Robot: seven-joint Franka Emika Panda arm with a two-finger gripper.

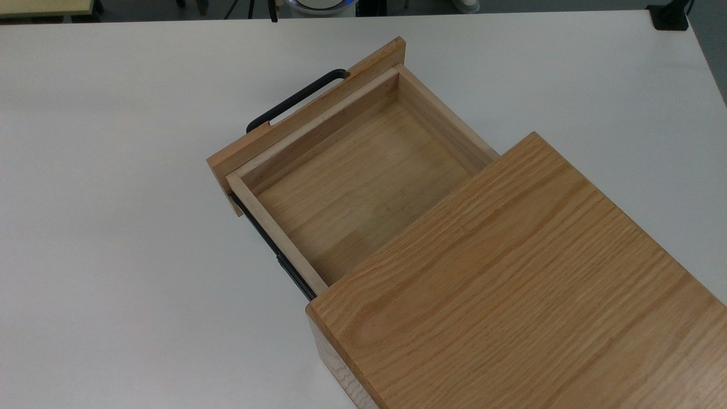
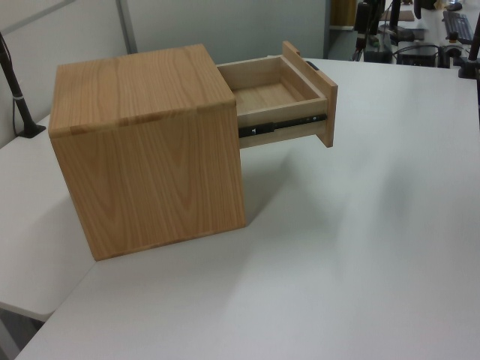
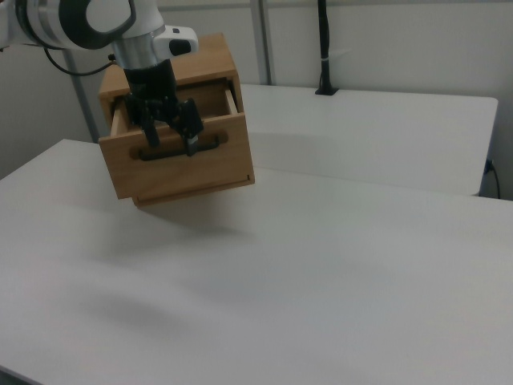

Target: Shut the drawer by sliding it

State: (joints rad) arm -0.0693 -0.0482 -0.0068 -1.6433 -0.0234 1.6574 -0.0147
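Note:
The drawer (image 1: pixel 309 111) is pulled most of the way out of the oak cabinet (image 1: pixel 511 272), and its tray is bare inside. A black bar handle (image 1: pixel 295 99) sits on the wide front panel, and a black rail (image 1: pixel 272 250) runs along the side. The left view has the drawer (image 2: pixel 274 96) sticking out to the right of the cabinet (image 2: pixel 142 142). In the right view my gripper (image 3: pixel 171 132) hangs open, fingers pointing down, overlapping the drawer front (image 3: pixel 208 172) just above the handle (image 3: pixel 212 143). The left and top views show a clear gap between them.
The cabinet stands on a wide white table (image 1: pixel 113 227) with bare surface on all sides of the drawer front. A black post (image 3: pixel 323 48) rises at the far table edge in the right view. Another black post (image 2: pixel 15 82) stands behind the cabinet in the left view.

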